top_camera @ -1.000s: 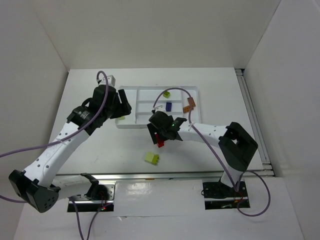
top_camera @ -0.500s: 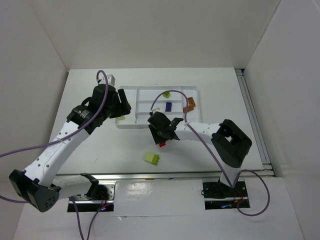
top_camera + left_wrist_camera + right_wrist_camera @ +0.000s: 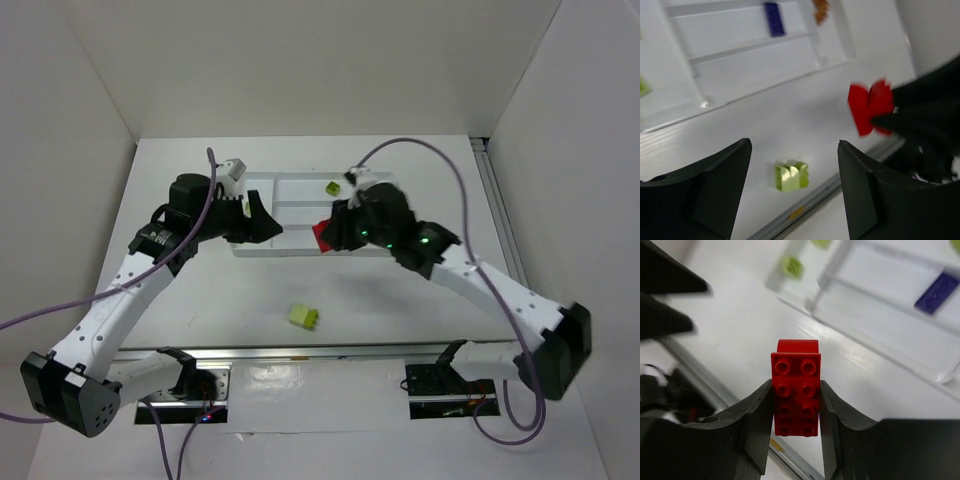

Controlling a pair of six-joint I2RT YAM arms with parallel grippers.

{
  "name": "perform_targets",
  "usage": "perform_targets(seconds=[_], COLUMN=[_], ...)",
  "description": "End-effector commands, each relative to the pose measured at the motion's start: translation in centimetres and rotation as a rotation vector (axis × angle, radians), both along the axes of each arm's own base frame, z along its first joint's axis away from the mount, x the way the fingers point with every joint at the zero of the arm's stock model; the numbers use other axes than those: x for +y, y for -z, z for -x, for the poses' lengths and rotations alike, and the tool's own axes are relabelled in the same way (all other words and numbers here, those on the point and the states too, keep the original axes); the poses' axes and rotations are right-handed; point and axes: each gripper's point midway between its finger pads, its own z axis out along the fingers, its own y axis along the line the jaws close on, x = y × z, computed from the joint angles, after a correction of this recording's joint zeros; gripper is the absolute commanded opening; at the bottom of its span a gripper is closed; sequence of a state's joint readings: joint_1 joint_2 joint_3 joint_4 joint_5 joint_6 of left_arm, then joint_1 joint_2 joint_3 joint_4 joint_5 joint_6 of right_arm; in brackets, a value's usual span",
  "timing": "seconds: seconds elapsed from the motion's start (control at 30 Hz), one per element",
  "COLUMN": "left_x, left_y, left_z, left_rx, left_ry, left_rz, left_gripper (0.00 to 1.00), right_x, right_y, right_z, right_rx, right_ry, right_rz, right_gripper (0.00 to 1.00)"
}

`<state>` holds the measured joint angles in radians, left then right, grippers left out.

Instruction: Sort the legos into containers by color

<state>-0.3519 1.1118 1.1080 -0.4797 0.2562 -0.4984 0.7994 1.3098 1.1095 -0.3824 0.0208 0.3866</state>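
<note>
Above the near edge of the white tray (image 3: pixel 292 250), the right claw (image 3: pixel 796 415) is clamped on a red brick (image 3: pixel 795 375), held clear of the table. By the tray's left part the left claw (image 3: pixel 792 147) stands wide, with nothing in it. Near the arms, a yellow-green brick (image 3: pixel 304 317) lies on the table. A lime brick (image 3: pixel 332 187) sits in a far compartment and a purple brick (image 3: pixel 774 19) in a middle one.

Left arm (image 3: pixel 205 215) and right arm (image 3: pixel 400 228) hang over the tray (image 3: pixel 288 252).
</note>
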Motion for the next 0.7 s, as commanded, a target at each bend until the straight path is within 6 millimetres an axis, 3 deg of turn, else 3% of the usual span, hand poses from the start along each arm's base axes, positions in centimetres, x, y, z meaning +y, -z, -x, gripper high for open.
perform_targets(seconds=[0.0,0.13,0.2,0.23,0.27,0.3,0.43,0.5,0.67], left_x=[-5.0,-6.2,-6.4,-6.7,-7.0,-7.3,-8.0,-8.3,-9.1], left_y=[-5.2,-7.0,-7.8,-7.1,-7.5,-8.8,-8.4,-9.2,-9.6], left_z=[4.0,5.8,6.6,6.9,8.1,8.2,8.6,9.3,9.4], left_rx=[-0.192,-0.278,-0.297,-0.279,-0.256,-0.341,-0.327,-0.353,-0.372], left_ry=[0.416,0.56,0.623,0.652,0.714,0.755,0.847,0.928,0.963], left_rz=[0.21,0.294,0.326,0.346,0.4,0.422,0.463,0.464,0.439], left_gripper=[0.81,0.85,0.85,0.85,0.85,0.85,0.87,0.88,0.88], right_x=[-1.2,-2.4,-2.4,-2.2,-2.3,-2.2,-2.2,-2.0,-2.0], right_y=[-7.3,-11.5,-12.4,-13.0,-13.0,-13.3,-14.4,-14.6,-14.7], right_z=[2.1,3.6,4.5,5.2,5.8,6.0,7.2,7.9,8.1], right_rx=[-0.052,-0.108,-0.126,-0.135,-0.125,-0.134,-0.165,-0.161,-0.149], right_ry=[-0.199,-0.304,-0.349,-0.388,-0.4,-0.417,-0.466,-0.502,-0.509], right_rz=[-0.257,-0.378,-0.414,-0.432,-0.442,-0.451,-0.483,-0.511,-0.518], right_gripper=[0.23,0.23,0.23,0.24,0.24,0.24,0.24,0.24,0.25])
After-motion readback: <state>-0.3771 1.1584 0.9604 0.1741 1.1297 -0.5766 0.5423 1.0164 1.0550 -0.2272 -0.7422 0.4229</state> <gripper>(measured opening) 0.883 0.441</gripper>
